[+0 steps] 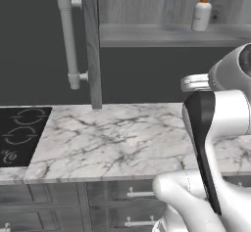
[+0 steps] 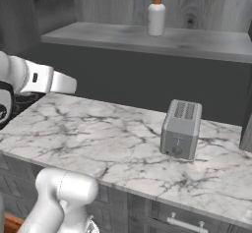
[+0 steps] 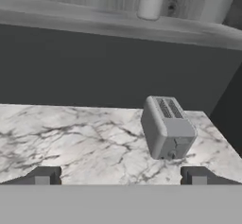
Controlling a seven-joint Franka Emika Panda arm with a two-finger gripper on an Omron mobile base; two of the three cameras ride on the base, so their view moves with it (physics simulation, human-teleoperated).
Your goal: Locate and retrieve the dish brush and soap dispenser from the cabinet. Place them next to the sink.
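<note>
The soap dispenser [image 1: 201,12] stands upright on the grey shelf [image 1: 171,34] of the open cabinet [image 2: 206,6], set back from the shelf's front lip with bare shelf to either side; from the right base camera the soap dispenser [image 2: 156,14] sits near the shelf's middle, and in the hand view only the lower body of the soap dispenser [image 3: 151,0] shows at the top edge. The cabinet door [image 1: 91,45] hangs edge-on toward the left base camera, its long pale bar handle [image 1: 68,35] on the far left face. Below the shelf a dark back wall drops to the white marble counter [image 1: 112,143], which is wide and bare through the middle. A grey toaster [image 2: 180,129] stands on the counter's right part, near the back edge and well below the shelf. The black stovetop [image 1: 19,135] borders the counter on the left. Grey drawers [image 1: 132,194] run under the front edge. The gripper [image 3: 120,176] hangs above the counter's near part, its fingertips [image 3: 43,176] spread wide apart with nothing between them, aimed toward the toaster and the shelf beyond.
</note>
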